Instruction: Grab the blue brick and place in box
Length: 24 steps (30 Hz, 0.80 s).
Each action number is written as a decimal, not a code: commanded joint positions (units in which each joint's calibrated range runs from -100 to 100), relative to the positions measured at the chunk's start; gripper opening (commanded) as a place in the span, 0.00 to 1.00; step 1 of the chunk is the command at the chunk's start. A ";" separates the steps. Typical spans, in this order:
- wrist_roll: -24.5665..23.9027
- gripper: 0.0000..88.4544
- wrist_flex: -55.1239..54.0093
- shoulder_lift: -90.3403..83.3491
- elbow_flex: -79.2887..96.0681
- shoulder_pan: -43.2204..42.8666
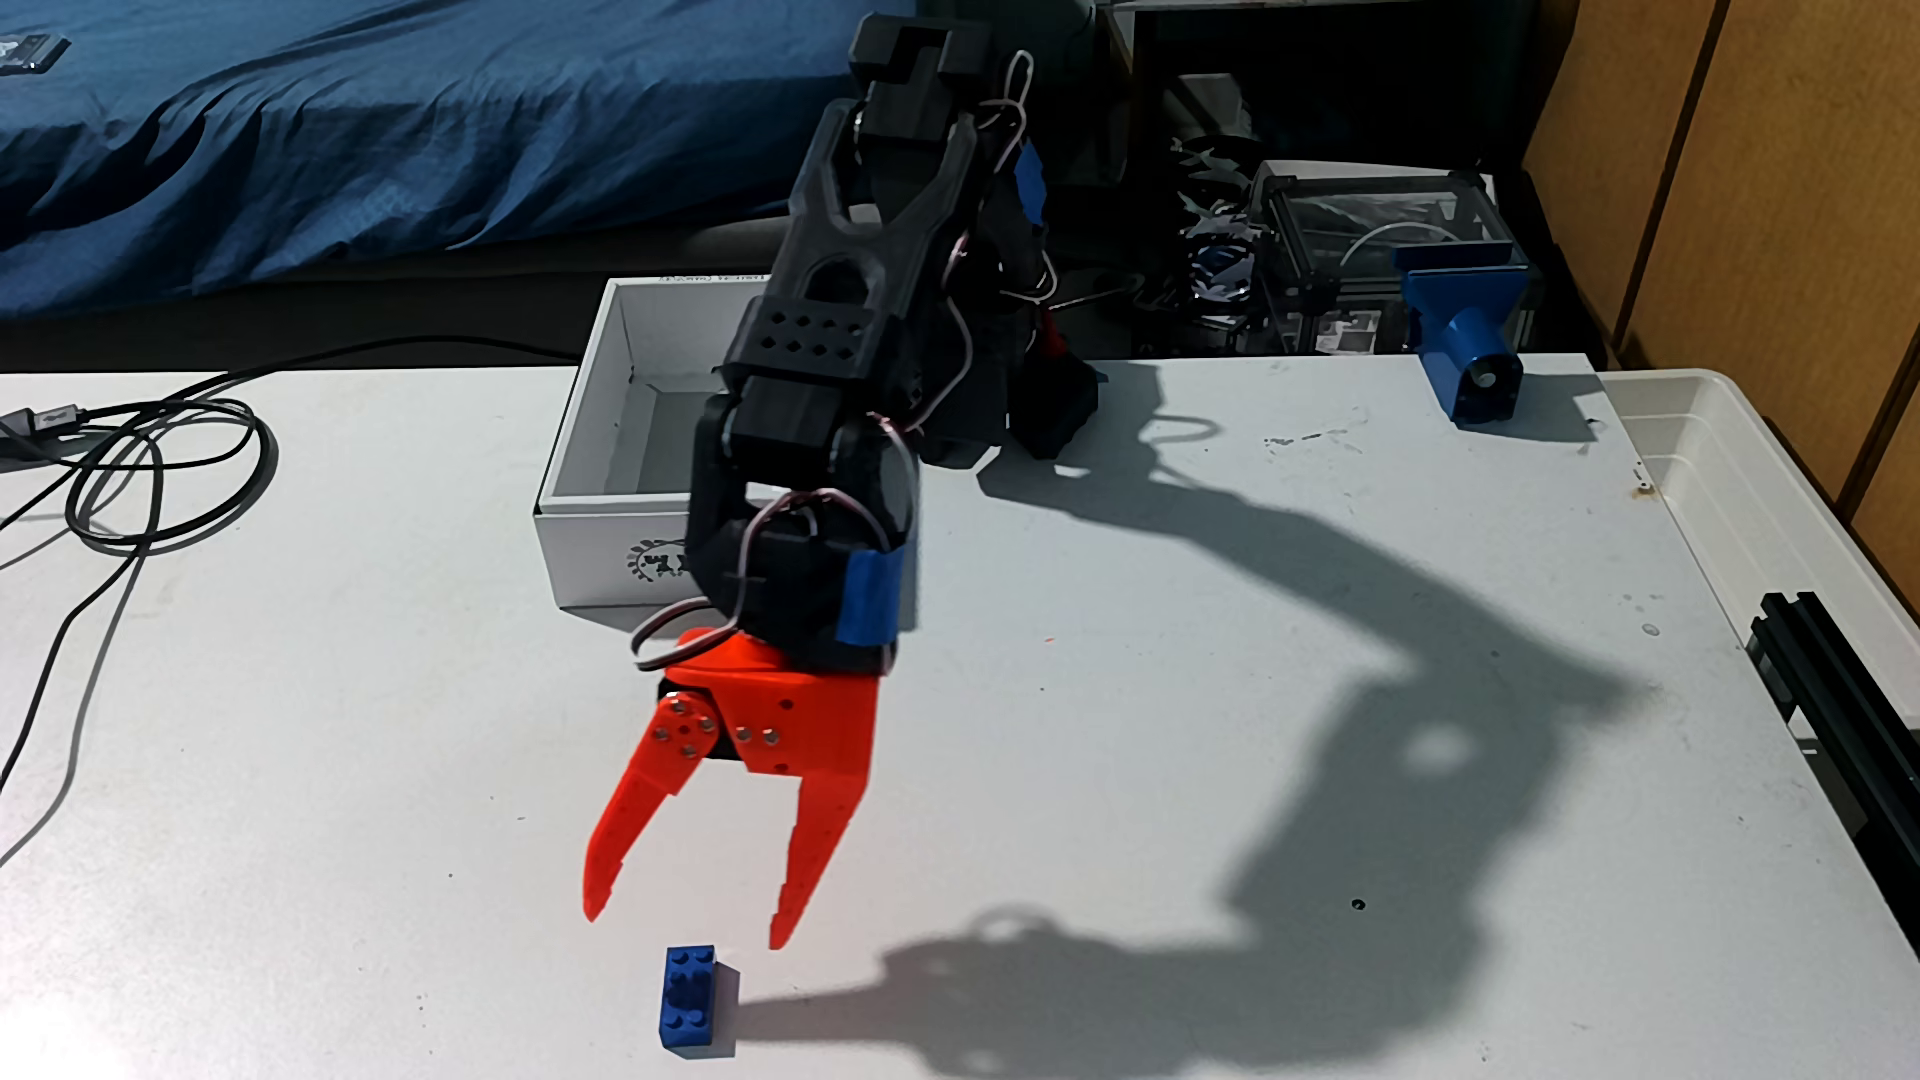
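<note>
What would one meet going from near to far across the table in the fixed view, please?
The blue brick → the open orange gripper just above and behind it → the white box → the blue cylindrical mount at the table's far edge.

Fixed view: brick [688,999] lies on table [1143,675] nearest the camera; gripper [681,933] sits just behind it; box [613,447] stands farther back, at the table's rear edge.

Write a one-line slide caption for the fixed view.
Open orange claw poised above the blue brick on the white table, with the white box behind.
</note>
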 commanded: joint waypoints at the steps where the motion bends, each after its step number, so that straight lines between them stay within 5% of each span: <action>1: -0.28 0.35 -0.72 -0.26 -2.24 -0.31; 24: -0.22 0.34 -0.55 7.52 -7.21 1.18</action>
